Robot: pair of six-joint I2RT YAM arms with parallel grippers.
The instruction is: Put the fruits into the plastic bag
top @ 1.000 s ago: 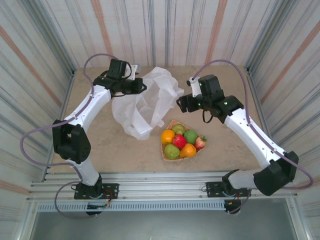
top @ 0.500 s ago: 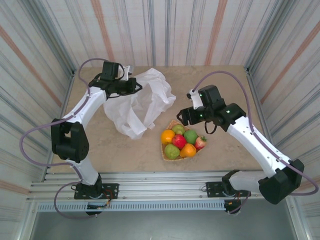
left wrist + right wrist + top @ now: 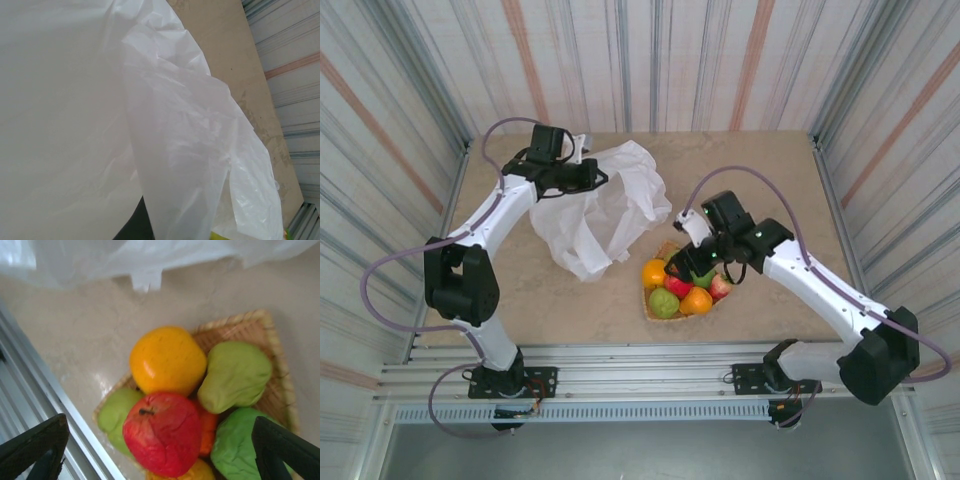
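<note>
Top external view: right hand (image 3: 681, 268), released and empty, has dropped over the fruits (image 3: 665, 302) in the woven tray (image 3: 648, 318); left hand (image 3: 590, 176) clenched on the plastic bag (image 3: 605, 215) beside them. First pick looks imminent.

The pale stone-patterned surface (image 3: 770, 180) carries a crumpled white plastic bag (image 3: 605, 205) and, just beside it, a woven tray (image 3: 240, 320) of fruits (image 3: 167, 360).

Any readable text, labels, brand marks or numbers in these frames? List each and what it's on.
None readable.
The plastic bag is plain white, with no print.
The fruits carry no stickers.
The woven tray is unmarked.
Any marking on the left arm or right arm is too small to read from the top view.
</note>
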